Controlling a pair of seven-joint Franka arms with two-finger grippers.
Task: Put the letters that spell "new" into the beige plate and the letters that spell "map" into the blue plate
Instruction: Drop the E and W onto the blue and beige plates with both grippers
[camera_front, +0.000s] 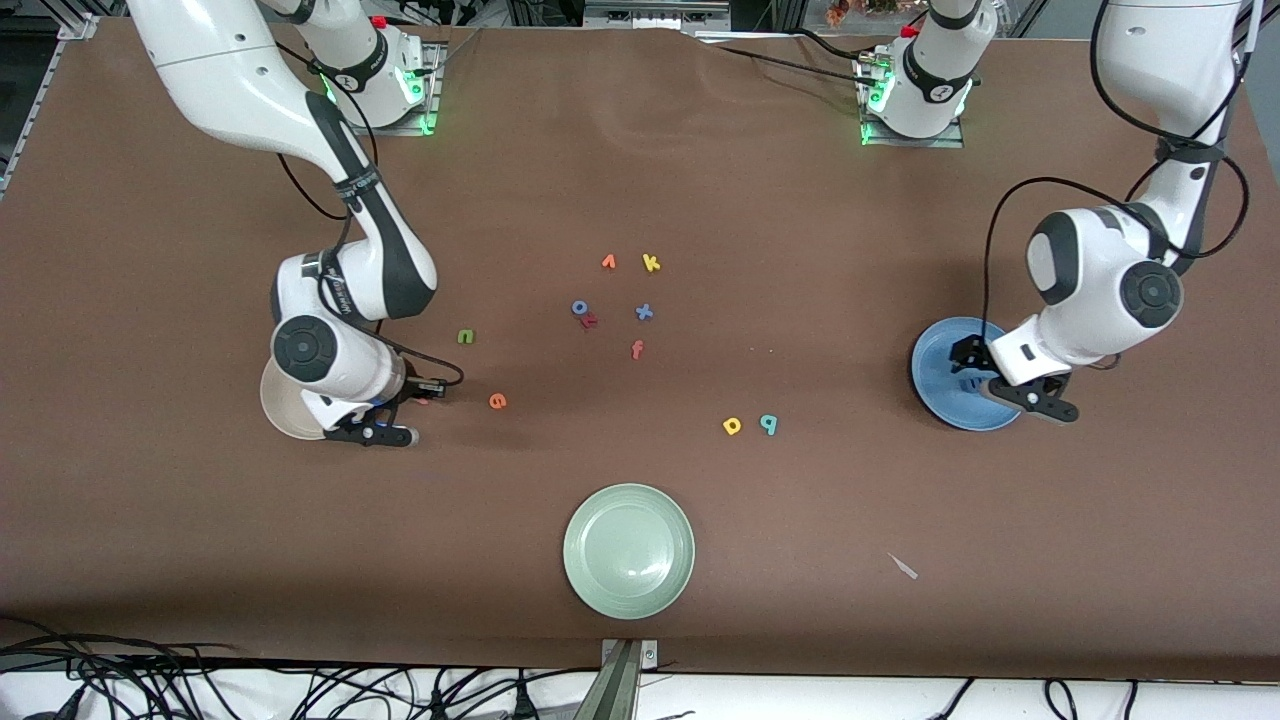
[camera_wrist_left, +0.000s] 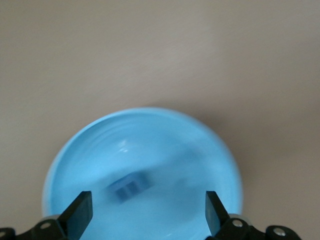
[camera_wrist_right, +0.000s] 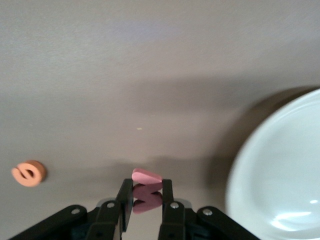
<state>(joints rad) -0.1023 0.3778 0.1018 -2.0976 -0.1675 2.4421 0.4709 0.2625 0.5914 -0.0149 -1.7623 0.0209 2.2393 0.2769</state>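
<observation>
Holding now: the right hand (camera_wrist_right: 146, 200) is shut tight on the small pinkish-red foam w (camera_wrist_right: 146, 191), up in the air.
Key gap: the round cream-beige plate (camera_wrist_right: 280, 175) lies just beside the w, not yet under it; the right hand needs only a short sideways move to be over it.
Yellow and teal letters: the yellow foam a (camera_front: 732, 426) and teal foam p (camera_front: 768, 424) lie side by side on the brown table (camera_front: 200, 520), between the two arms.
Orange letter: the orange foam e (camera_front: 497, 401) is near the right hand.
Left hand: the left hand (camera_wrist_left: 147, 210) hangs over the round blue plate (camera_wrist_left: 100, 145) with fingers wide apart, holding nothing.
Blue letter: the blue foam m (camera_wrist_left: 129, 186) is in the blue plate.
Green letter: the green foam n (camera_front: 466, 337) lies farther off.
</observation>
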